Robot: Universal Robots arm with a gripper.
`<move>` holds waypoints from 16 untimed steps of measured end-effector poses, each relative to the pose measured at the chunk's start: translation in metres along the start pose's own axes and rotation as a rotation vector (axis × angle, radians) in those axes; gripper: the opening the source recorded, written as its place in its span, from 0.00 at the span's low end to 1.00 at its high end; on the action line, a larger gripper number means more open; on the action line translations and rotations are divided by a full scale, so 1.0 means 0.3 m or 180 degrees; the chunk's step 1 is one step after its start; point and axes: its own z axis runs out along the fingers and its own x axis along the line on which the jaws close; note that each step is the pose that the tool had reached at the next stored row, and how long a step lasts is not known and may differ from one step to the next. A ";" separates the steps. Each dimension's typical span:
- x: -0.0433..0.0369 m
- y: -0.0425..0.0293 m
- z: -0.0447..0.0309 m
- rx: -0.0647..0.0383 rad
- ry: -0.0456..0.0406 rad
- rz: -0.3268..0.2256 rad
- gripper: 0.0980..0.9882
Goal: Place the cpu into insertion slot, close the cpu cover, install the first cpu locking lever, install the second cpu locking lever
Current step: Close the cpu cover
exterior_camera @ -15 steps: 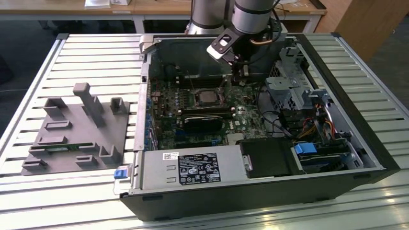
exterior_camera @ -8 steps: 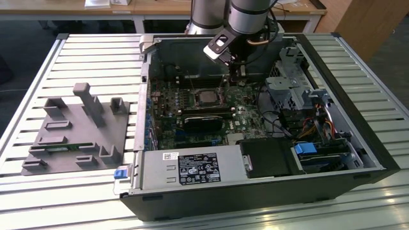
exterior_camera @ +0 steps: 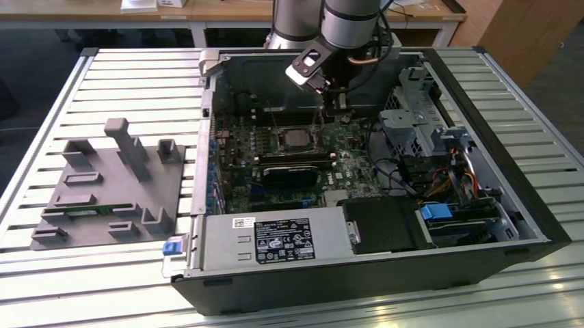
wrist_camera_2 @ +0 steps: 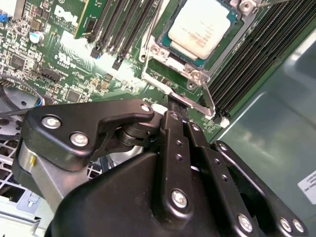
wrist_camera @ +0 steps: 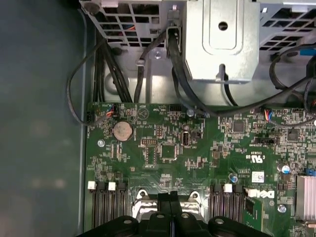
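Second wrist view — pincer (wrist_camera_2: 178, 105) closed, fingers together — tips seemingly touching locking lever (wrist_camera_2: 210, 104) beside cpu (wrist_camera_2: 202, 27).

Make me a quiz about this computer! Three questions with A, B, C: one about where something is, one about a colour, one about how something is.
1. Where is the cpu?
A in the insertion slot
B on the grey tray
C on the floor

2. What colour is the circuit board?
A red
B green
C yellow

3. How is the cpu cover?
A standing up
B taken off
C lying flat around the cpu

Answers:
1 A, its silver top sits in the socket.
2 B, green in both wrist views.
3 C, its frame lies flat round the chip.
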 end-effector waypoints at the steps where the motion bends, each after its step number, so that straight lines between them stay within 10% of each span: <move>1: 0.000 -0.003 0.000 0.0000 0.0000 0.0000 0.01; 16: 0.001 -0.055 0.002 0.0000 0.0000 0.0000 0.01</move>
